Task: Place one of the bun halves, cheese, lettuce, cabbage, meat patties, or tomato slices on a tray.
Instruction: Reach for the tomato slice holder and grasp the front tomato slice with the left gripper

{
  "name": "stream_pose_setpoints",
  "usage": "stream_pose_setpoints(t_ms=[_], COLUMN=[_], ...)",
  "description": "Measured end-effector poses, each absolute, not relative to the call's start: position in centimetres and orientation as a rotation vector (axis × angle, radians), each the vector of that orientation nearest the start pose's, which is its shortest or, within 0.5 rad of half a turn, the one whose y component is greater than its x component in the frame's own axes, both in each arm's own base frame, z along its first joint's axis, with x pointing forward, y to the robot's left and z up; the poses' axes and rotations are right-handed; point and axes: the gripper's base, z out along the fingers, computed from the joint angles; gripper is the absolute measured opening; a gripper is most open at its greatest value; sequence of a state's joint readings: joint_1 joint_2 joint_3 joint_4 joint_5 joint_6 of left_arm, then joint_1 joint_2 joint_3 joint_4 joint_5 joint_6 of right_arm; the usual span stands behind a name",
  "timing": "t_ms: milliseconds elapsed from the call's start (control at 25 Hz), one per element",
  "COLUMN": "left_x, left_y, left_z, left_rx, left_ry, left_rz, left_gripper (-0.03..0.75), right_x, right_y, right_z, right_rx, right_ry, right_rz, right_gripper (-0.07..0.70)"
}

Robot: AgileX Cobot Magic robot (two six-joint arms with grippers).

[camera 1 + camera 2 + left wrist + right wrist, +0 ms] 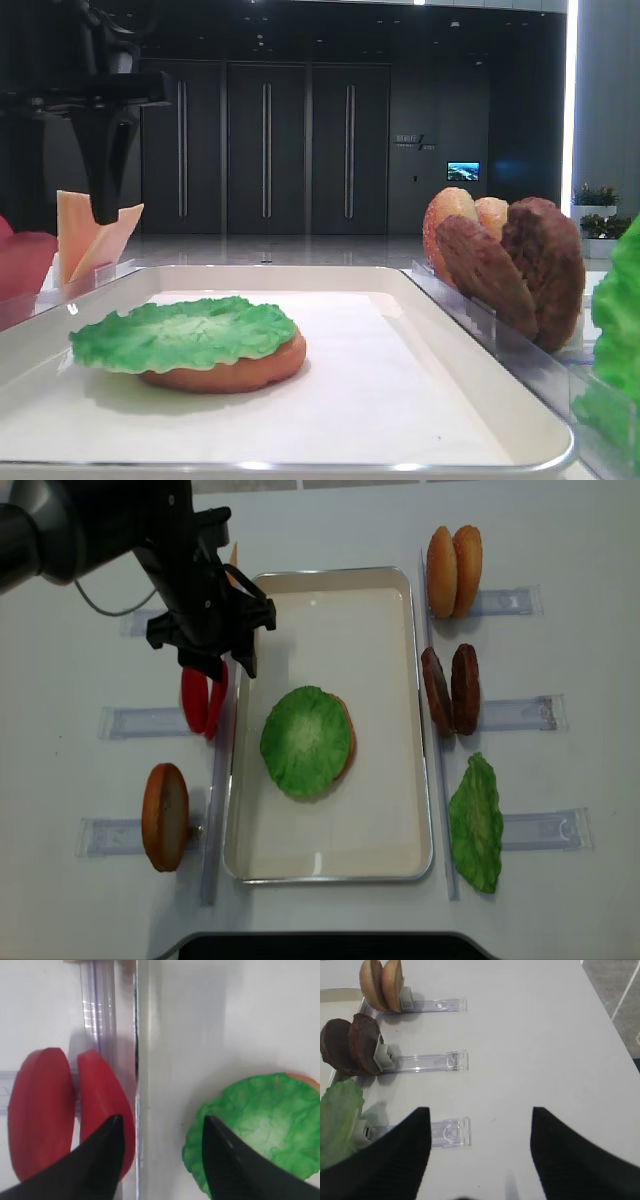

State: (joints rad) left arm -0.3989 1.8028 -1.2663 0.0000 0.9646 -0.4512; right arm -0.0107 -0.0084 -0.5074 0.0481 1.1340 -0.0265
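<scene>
In the middle of the overhead view, you see the tray (405, 680) with a lettuce leaf (305, 741) lying flat on a bun half (347, 742), whose edge peeks out at the right of the leaf. At the upper left of that frame, your left gripper (216, 667) hangs over the tray's left rim, right above the two tomato slices (202, 700) standing on edge in their clear holder (140, 722). In the left wrist view its dark fingers (95, 1160) stand apart with nothing between them; one sits over the nearer tomato slice, the other over the lettuce's edge.

Just behind the arm, cheese (92, 235) stands upright at the left of the low side view. At the lower left of the overhead frame, another bun half (165, 816) stands on edge. Along the right side you find two bun halves (453, 557) at the top, two meat patties (449, 689) below them, and a second lettuce leaf (476, 823) lower still.

Your right gripper (481, 1152) shows only in its own wrist view, at the bottom of the frame, jaws spread wide and empty above the bare table (545, 1035).
</scene>
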Motion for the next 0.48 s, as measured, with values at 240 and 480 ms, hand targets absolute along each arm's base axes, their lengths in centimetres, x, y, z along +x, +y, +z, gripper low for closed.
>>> stream_pose_setpoints(t_ms=[240,480], left_x=[32.36,32.11], left_y=[-13.45,-13.13], left_z=[21.13,21.75], left_rx=[-0.061,-0.042], left_ry=[3.0,2.995], left_rz=[-0.062,-0.028], left_gripper=[0.399,0.399], right_x=[-1.02,-1.02], right_y=[0.41,0.41], right_z=[27.35,27.35], right_rx=[-0.021,-0.021], right_ry=[2.101,2.101], right_rz=[0.036,0.036], right_gripper=[0.419,0.419])
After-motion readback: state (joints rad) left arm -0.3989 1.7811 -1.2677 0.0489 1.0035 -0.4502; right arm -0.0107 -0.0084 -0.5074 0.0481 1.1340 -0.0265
